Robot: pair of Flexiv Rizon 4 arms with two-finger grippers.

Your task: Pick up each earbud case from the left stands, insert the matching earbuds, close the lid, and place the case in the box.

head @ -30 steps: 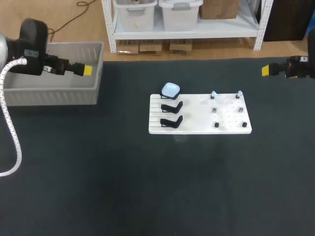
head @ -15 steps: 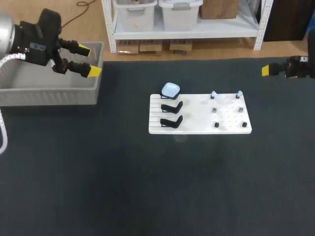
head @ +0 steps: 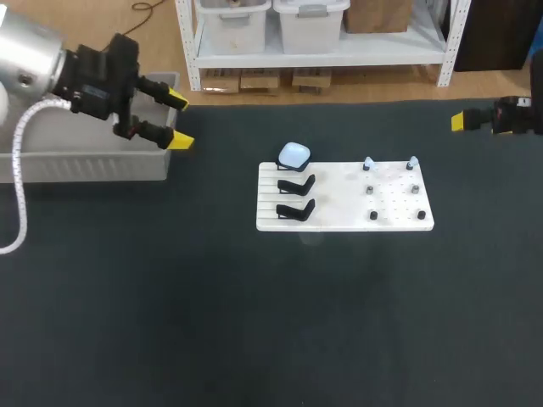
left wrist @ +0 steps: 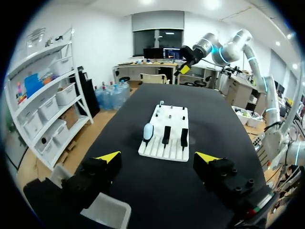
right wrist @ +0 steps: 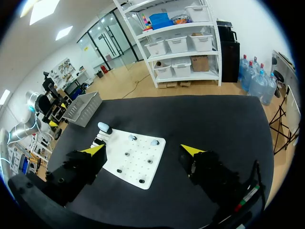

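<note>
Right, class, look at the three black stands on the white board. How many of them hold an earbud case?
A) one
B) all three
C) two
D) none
A. In the head view only one pale blue case sits on the white board, at the far end of the row. The middle stand and the near stand are bare.

Pale blue earbud case [head: 294, 154] on white board [head: 339, 219], 2 earbuds [head: 368, 163] nearby
</note>
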